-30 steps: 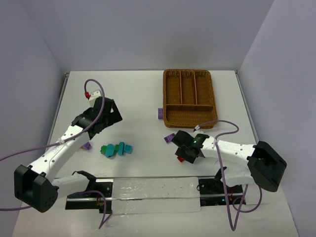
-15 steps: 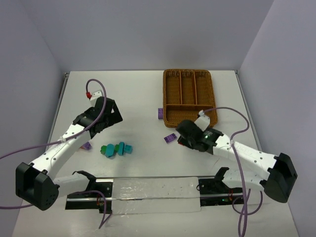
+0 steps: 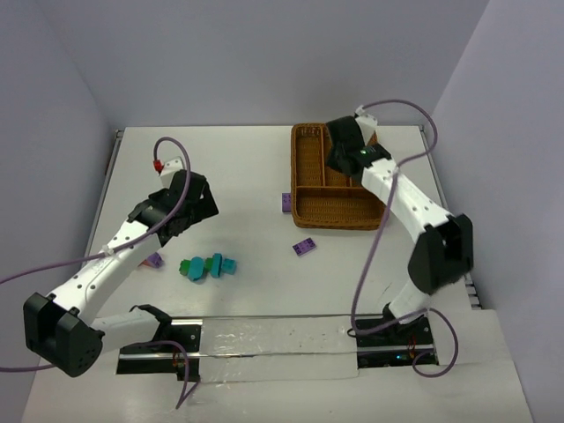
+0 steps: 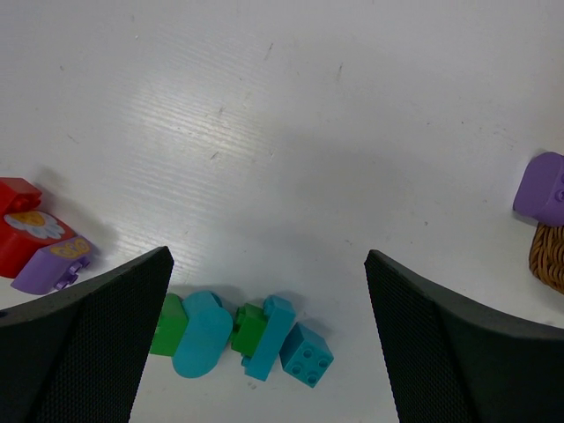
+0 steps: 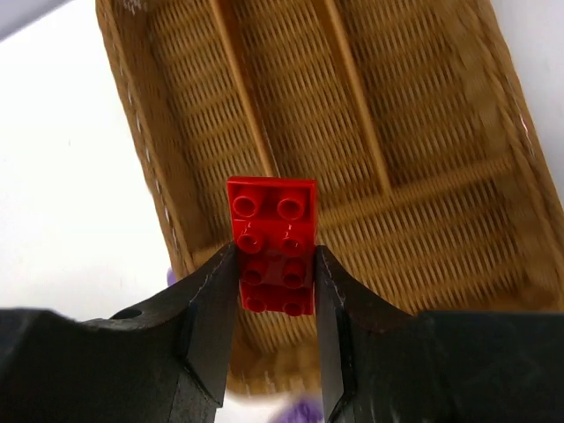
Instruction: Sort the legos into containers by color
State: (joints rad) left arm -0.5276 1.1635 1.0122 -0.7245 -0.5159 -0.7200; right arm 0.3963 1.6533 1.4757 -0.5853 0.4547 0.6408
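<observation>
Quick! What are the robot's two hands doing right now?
The left hand is open and empty.
The right hand is closed on a red lego.

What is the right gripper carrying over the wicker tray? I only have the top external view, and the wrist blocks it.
Observer: The right gripper is shut on a red lego brick, with its studs facing the wrist camera.
Operator: Is anything in the tray under it?
Observer: In the right wrist view, the parts of the wicker tray that show hold no bricks.
Operator: And the left gripper, open or shut?
Observer: The left gripper is open and holds nothing. It hangs above the table, and the green and teal bricks lie in a cluster between its fingers in the left wrist view.
</observation>
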